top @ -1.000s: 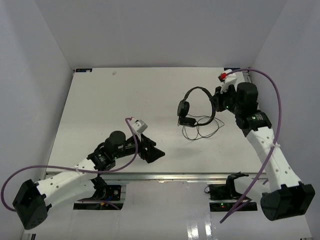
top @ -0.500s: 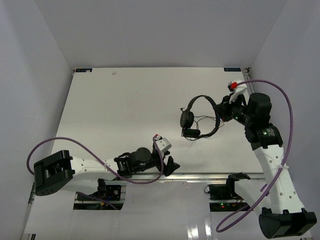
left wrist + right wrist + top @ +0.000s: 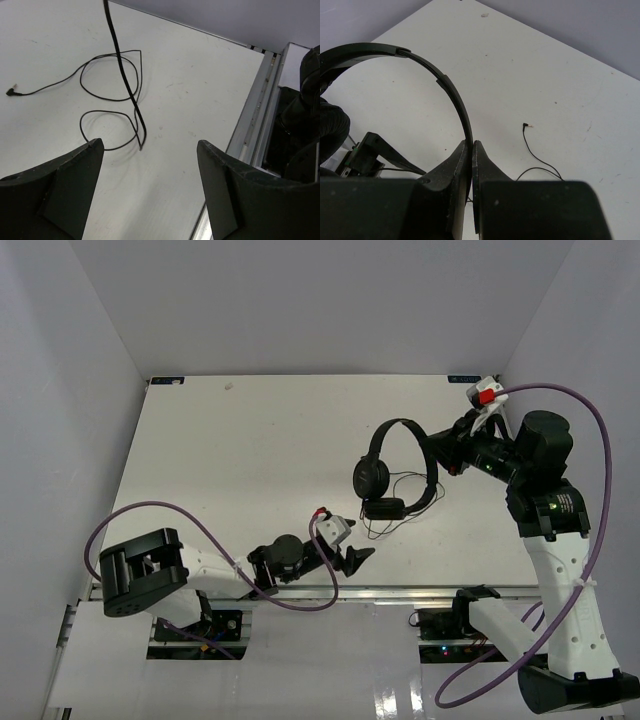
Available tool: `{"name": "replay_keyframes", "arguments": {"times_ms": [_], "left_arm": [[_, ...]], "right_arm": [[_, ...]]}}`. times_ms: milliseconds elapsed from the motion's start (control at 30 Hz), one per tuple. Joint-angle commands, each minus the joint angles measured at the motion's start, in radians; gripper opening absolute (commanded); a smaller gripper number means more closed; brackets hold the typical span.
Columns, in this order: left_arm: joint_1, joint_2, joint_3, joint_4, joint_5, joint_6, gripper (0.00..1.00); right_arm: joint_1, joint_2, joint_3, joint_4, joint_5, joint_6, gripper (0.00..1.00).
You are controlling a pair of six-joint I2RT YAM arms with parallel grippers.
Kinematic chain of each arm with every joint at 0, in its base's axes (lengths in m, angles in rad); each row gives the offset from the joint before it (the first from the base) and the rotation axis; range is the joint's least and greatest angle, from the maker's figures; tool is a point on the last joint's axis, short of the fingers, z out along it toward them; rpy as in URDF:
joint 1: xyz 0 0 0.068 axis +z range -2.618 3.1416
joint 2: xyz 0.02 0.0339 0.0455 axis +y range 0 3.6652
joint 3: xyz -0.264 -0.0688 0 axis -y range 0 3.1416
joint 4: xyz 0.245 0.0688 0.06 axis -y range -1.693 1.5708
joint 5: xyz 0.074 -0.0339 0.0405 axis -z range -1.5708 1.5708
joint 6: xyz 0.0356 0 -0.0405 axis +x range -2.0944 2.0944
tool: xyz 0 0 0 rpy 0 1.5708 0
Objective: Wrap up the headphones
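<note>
The black headphones (image 3: pixel 392 465) hang lifted off the white table (image 3: pixel 230 460) at the right of the top view. My right gripper (image 3: pixel 437 450) is shut on their thin headband (image 3: pixel 451 92). One earcup (image 3: pixel 329 132) shows at the left edge of the right wrist view. The thin black cord (image 3: pixel 112 92) trails down onto the table in loops, with its plug (image 3: pixel 525 125) lying free on the table. My left gripper (image 3: pixel 358 557) is open and empty, low near the front edge, just short of the cord loops (image 3: pixel 385 523).
The table's metal front rail (image 3: pixel 250 125) runs along the right of the left wrist view. Purple arm cables (image 3: pixel 200 530) loop beside the left arm and over the right arm. White walls enclose the table on three sides.
My right gripper has raised the headphones. My left arm has swung right along the front edge, bringing its open gripper close to the cord loops.
</note>
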Motion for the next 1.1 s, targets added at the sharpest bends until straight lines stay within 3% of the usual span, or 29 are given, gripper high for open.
{"name": "replay_keyframes", "arguments": {"times_ms": [0,300,667,767,967,1067], "left_arm": [[-0.006,-0.003,-0.013,0.153,-0.025,0.039,0.84],[-0.006,0.11,0.03,0.242,0.075,0.047,0.75],[-0.006,0.226,0.112,0.346,0.033,0.041,0.64],[-0.008,0.242,0.141,0.364,0.065,0.042,0.59],[-0.008,0.24,0.104,0.422,0.082,0.015,0.35],[-0.008,0.245,0.064,0.485,0.069,-0.008,0.3]], "right_arm": [[-0.004,-0.015,0.05,-0.011,-0.108,0.034,0.08],[-0.004,-0.011,0.118,-0.044,-0.153,0.071,0.08],[-0.012,0.016,0.179,-0.054,-0.221,0.118,0.08],[-0.02,0.013,0.179,-0.055,-0.225,0.123,0.08],[-0.042,0.027,0.185,-0.056,-0.238,0.133,0.08],[-0.061,0.042,0.205,-0.054,-0.264,0.154,0.08]]}}
